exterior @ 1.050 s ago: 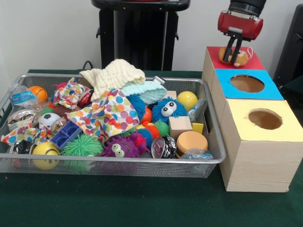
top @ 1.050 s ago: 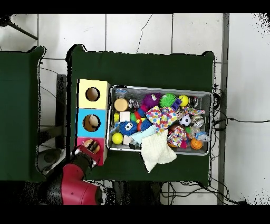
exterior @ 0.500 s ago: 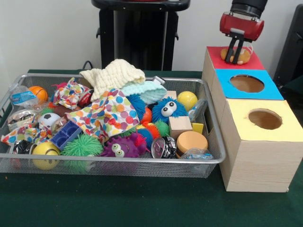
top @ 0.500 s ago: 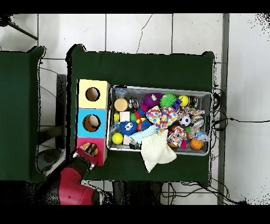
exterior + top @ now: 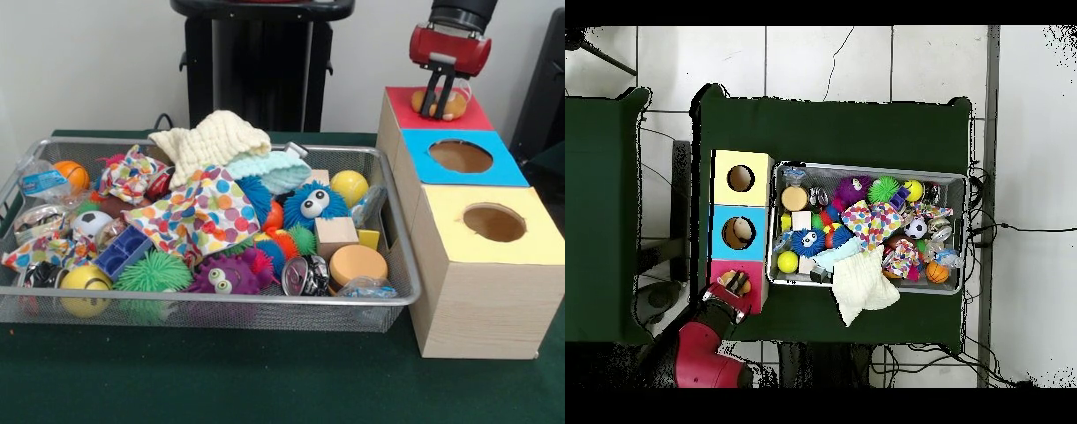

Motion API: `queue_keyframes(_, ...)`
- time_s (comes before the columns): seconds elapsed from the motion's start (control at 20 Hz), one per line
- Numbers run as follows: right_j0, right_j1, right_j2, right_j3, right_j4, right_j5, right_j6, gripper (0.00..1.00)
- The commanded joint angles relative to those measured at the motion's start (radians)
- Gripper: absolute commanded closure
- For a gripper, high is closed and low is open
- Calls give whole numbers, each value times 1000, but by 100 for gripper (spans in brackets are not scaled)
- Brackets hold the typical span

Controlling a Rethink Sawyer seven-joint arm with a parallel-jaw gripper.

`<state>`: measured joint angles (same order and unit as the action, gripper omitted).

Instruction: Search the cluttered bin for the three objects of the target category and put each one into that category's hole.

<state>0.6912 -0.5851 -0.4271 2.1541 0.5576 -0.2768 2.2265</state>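
A tan-orange rounded object (image 5: 452, 104) in clear wrap rests at the hole of the red-topped box (image 5: 397, 99). My gripper (image 5: 434, 111) reaches down onto it, fingers slightly apart, gripping it. In the overhead view the gripper (image 5: 725, 293) sits at the edge of the red-topped box (image 5: 755, 277), with the tan object (image 5: 735, 280) showing on top. The wire bin (image 5: 221, 302) holds a heap of toys, cloths, balls and blocks.
Blue-topped (image 5: 503, 168) and yellow-topped (image 5: 538, 238) boxes with round holes stand in a row beside the red one. The blue box's hole (image 5: 739, 232) shows something tan inside. A cream cloth (image 5: 863, 290) hangs over the bin's rim.
The gripper has moved slightly down at the tan object on the red box; the object has stayed at the hole. Since half a second ago almost nothing has moved.
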Motion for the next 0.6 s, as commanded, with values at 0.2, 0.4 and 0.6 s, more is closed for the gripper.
queue_keyframes(0.2, -3, 91, 187, 66, 41, -17, 293, 100)
queue_keyframes(0.4, 15, 87, 199, 76, 67, 6, 291, 100)
queue_keyframes(0.6, 32, 92, 213, 88, 99, -5, 314, 100)
